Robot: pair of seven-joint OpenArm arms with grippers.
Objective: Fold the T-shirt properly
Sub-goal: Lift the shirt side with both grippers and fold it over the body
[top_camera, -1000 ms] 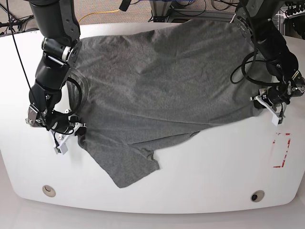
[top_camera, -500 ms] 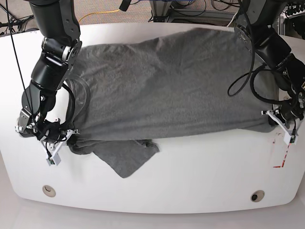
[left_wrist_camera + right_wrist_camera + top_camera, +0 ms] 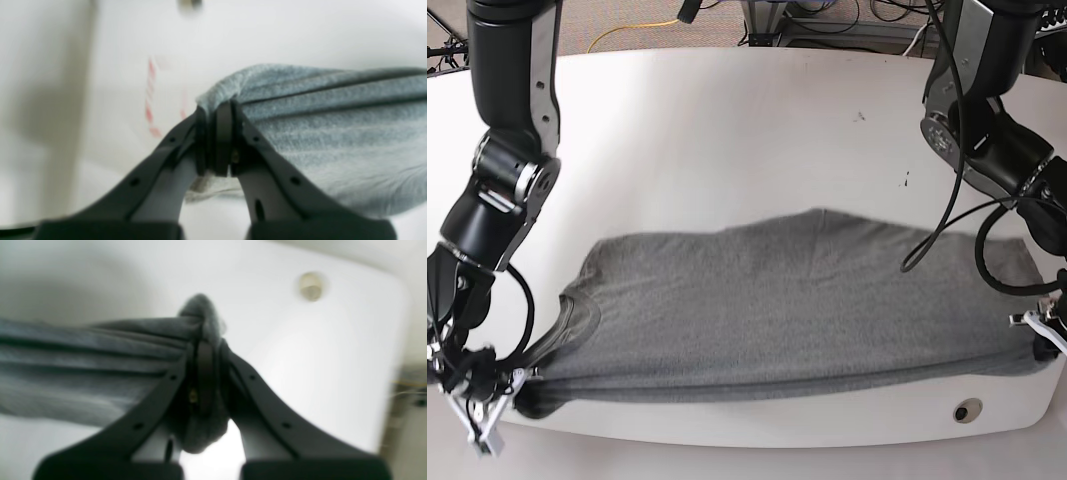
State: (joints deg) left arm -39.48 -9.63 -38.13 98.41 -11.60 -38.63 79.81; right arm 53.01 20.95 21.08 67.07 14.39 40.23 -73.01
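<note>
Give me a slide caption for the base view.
Both grippers, left and right, pinch the grey T-shirt taut along the table's near edge.

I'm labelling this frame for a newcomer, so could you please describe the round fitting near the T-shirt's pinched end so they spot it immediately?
Start at the white table and follow its near edge toward the left gripper, which pinches the grey T-shirt. Just below the shirt's stretched edge sits a small dark round fitting. It is dark, unlike the white surface around it.

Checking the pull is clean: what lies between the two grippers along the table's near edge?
Only the T-shirt itself, stretched taut from the right gripper to the left gripper, both shut on it. The base view shows it.
</note>
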